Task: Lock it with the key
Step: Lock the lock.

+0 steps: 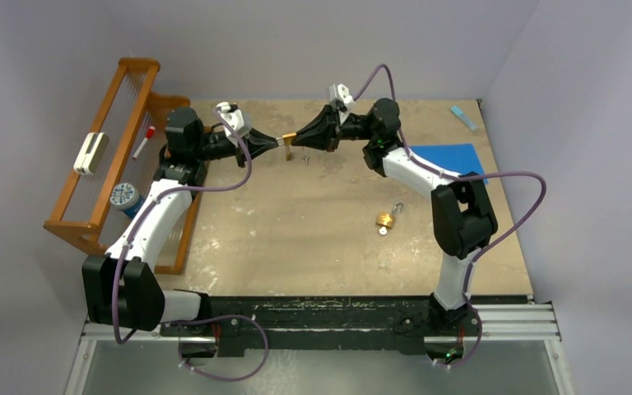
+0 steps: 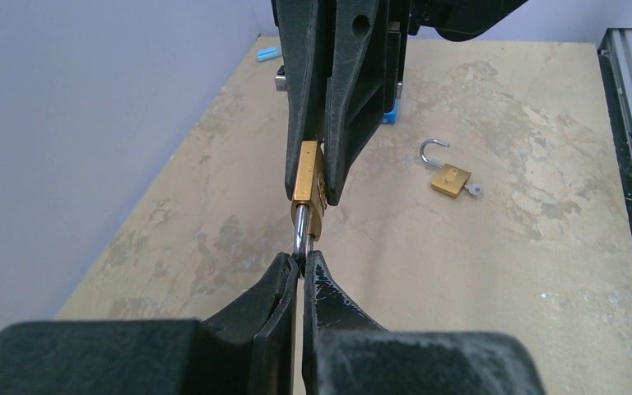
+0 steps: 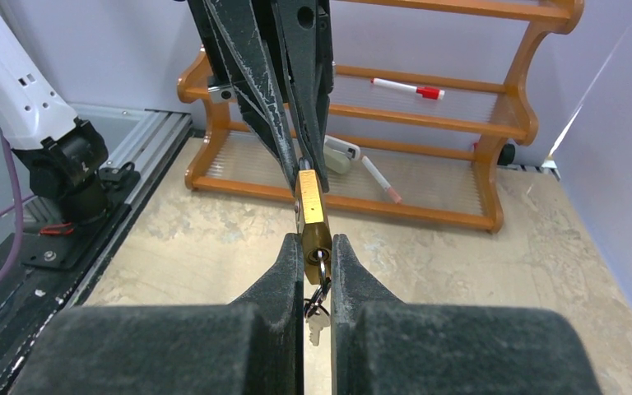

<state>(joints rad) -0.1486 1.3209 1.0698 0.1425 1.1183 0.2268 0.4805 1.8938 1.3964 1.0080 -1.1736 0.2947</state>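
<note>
A brass padlock point(image 1: 290, 137) is held in the air over the back of the table, between my two grippers. My left gripper point(image 1: 278, 141) is shut on its steel shackle point(image 2: 299, 234); the tips point(image 2: 301, 259) pinch the shackle's bend. My right gripper point(image 1: 299, 137) is shut on the brass body point(image 3: 312, 216), with its jaws on the two flat sides near the keyhole end. A key sits in the keyhole, and a ring with a spare key point(image 3: 316, 304) hangs below it between my right gripper's point(image 3: 318, 247) fingers. The shackle looks pushed into the body point(image 2: 307, 183).
A second brass padlock point(image 1: 388, 219) with an open shackle and a key lies on the table, also in the left wrist view point(image 2: 449, 178). A wooden rack point(image 1: 107, 156) with a marker point(image 1: 143, 141) stands at the left. A blue mat point(image 1: 448, 158) lies at the back right.
</note>
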